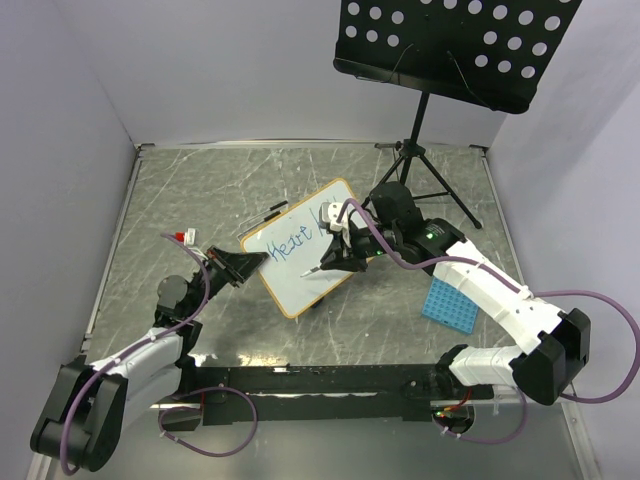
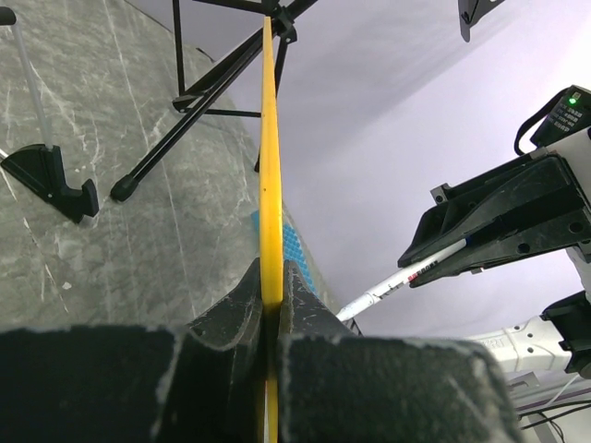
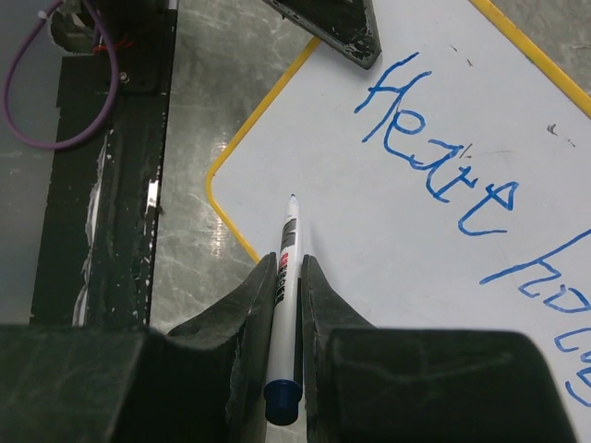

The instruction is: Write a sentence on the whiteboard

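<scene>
The whiteboard (image 1: 300,268) sits about the middle of the table (image 1: 200,190), turned on the diagonal so that one corner points to the near edge and the opposite one to the far right corner. The left gripper (image 1: 240,265) is clamped tight on the board's left side. In the left wrist view its two dark fingers (image 2: 231,314) pinch the thin yellow-orange frame (image 2: 269,185), which is seen edge-on.

The right gripper (image 1: 335,258) reaches over the board from the right, closed around a slim white marker (image 1: 318,268) with a blue end. In the right wrist view the marker (image 3: 288,277) lies between the fingers (image 3: 242,305), tip pointing forward over the bare white near the board's near corner. I cannot tell whether the tip touches the surface.

The sentence (image 1: 297,243) is in thin blue handwriting on the upper half of the board. The first word reads like "Heart" (image 3: 434,157). A second word follows on the same line, starts with an "h" and runs out of the wrist view.

A black perforated music stand (image 1: 450,45) stands on its tripod at the far right corner. A blue grid tray (image 1: 449,300) lies toward the right edge, just beside the right arm. A small white piece with a red end (image 1: 182,236) is fixed to the left arm's wrist.
</scene>
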Available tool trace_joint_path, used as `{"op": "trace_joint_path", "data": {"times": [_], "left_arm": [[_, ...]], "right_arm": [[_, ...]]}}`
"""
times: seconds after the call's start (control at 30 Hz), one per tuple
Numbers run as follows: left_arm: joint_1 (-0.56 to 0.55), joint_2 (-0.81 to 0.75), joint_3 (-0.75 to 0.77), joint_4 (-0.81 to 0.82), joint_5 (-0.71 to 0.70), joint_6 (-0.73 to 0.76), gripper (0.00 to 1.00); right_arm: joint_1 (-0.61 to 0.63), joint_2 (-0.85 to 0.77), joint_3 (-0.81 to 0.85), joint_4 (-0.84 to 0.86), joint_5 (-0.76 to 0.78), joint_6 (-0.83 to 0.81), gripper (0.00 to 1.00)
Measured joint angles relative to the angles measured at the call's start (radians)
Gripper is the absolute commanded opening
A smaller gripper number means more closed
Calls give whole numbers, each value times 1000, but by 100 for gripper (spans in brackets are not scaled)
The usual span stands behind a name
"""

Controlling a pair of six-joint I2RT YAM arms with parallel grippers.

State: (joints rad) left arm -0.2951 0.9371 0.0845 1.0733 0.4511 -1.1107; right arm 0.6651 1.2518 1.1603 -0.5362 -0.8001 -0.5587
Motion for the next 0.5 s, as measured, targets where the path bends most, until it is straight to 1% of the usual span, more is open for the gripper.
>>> {"op": "trace_joint_path", "data": {"times": [0.5], "left_arm": [[0,28,0,25,-3,-45,1]], "right_arm": [[0,-15,-1,14,45,0,0]]}}
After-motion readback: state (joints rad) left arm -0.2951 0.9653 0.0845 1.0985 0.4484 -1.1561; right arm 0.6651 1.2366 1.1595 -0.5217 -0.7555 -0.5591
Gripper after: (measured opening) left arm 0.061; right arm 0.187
